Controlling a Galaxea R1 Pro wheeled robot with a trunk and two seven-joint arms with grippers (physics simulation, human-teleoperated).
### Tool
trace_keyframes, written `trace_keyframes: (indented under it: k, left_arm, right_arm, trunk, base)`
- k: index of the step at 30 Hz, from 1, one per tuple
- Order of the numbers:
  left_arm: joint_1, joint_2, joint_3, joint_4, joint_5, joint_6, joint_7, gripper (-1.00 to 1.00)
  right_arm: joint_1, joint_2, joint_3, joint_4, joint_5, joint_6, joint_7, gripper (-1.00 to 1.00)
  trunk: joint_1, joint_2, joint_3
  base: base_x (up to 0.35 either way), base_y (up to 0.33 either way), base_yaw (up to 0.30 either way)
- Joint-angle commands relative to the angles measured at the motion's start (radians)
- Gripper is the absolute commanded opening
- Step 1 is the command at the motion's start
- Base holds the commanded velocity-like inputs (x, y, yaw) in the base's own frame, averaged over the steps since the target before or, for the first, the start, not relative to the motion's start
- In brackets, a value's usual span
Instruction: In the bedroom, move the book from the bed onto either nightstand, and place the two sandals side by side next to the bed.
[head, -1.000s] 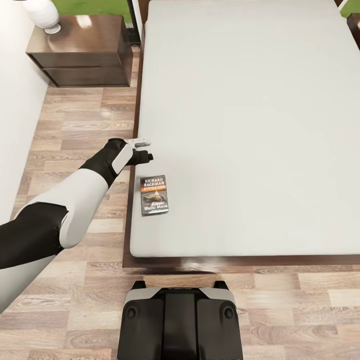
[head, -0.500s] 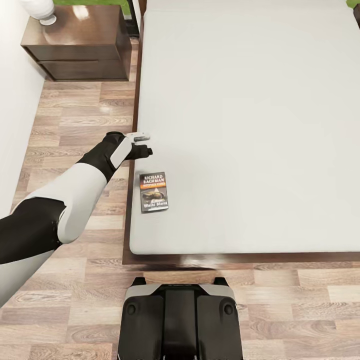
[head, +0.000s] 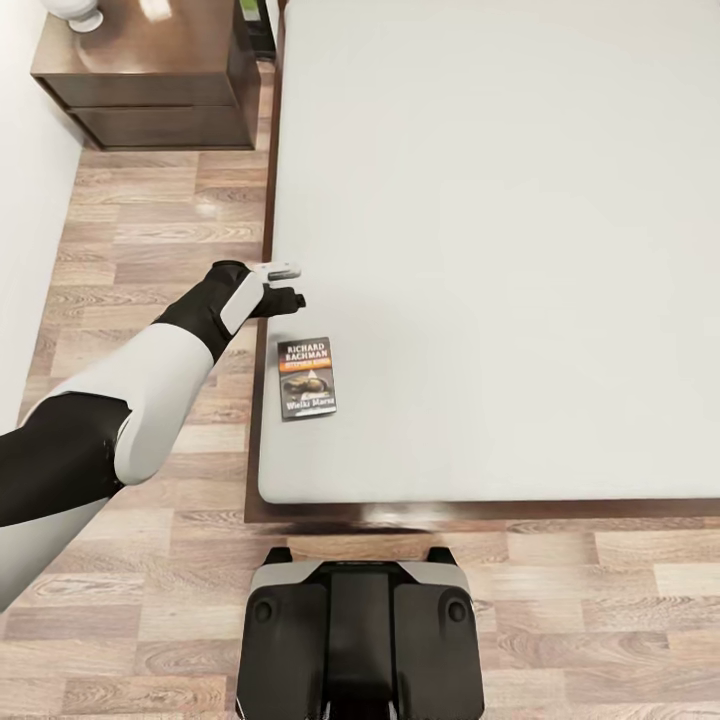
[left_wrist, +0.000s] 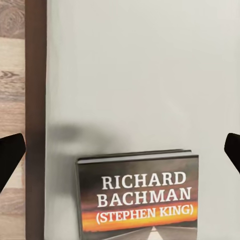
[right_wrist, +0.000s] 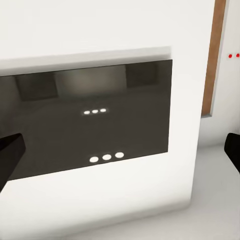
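The left gripper (head: 287, 285) hovers over the near left edge of the bed (head: 480, 250), just beyond the top edge of the book (head: 307, 377). In the left wrist view its two dark fingertips (left_wrist: 11, 154) sit wide apart at opposite edges of the picture, with nothing between them; the gripper is fully spread and holds nothing. The left arm (head: 140, 390) reaches forward from the lower left, white forearm and black wrist section, crossing above the wood plank floor (head: 150, 250) beside the bed.

The book lies flat on the light grey mattress, cover up, close to the mattress's left edge and near the foot end. The white lettering "RICHARD BACHMAN" and the orange band read clearly in the left wrist view (left_wrist: 140, 197). The book is not touched by the gripper.

The right gripper (right_wrist: 120, 150) shows dark fingertips (right_wrist: 10, 155) at both edges of the right wrist view, well apart and with nothing held. That camera faces a white panel with a dark glossy rectangle (right_wrist: 90, 120).

The nightstand (head: 150, 85) stands at the far left, beside the head of the bed, against the white wall (head: 25, 220). A white rounded object (head: 75, 12) rests on its top. The robot's dark base (head: 360, 640) stands on the floor at the foot of the bed
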Motion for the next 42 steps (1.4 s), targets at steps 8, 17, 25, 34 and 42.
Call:
trace_keyframes:
  k: [8, 17, 25, 34, 42]
  left_arm:
    - [-0.001, 0.001, -0.007, -0.001, 0.011, 0.004, 0.008, 1.0]
    - [-0.002, 0.0, -0.007, -0.001, 0.011, 0.004, 0.009, 1.0]
    - [-0.008, 0.003, -0.008, -0.001, 0.01, 0.004, 0.009, 1.0]
    - [-0.039, 0.006, -0.006, -0.001, 0.01, 0.004, 0.024, 1.0]
    - [-0.055, 0.007, -0.004, -0.002, 0.011, 0.005, 0.043, 1.0]
  right_arm:
    - [0.0, 0.0, -0.001, -0.001, -0.003, 0.003, -0.003, 1.0]
    - [0.0, 0.0, -0.001, -0.001, -0.003, 0.003, -0.004, 1.0]
    - [0.0, 0.0, 0.0, -0.001, -0.002, 0.002, -0.004, 1.0]
    - [0.0, 0.001, 0.0, -0.001, -0.002, 0.002, -0.003, 1.0]
    - [0.0, 0.001, 0.001, -0.001, -0.002, 0.002, -0.003, 1.0]
  trunk:
    - [0.001, -0.002, -0.014]
    - [0.001, -0.002, -0.029]
    - [0.001, -0.002, -0.042]
    - [0.001, -0.002, -0.057]
    - [0.001, -0.002, -0.07]
  base:
    - [0.0, 0.0, 0.0]
    - [0.0, 0.0, 0.0]
    - [0.0, 0.0, 0.0]
    - [0.0, 0.0, 0.0]
    - [0.0, 0.0, 0.0]
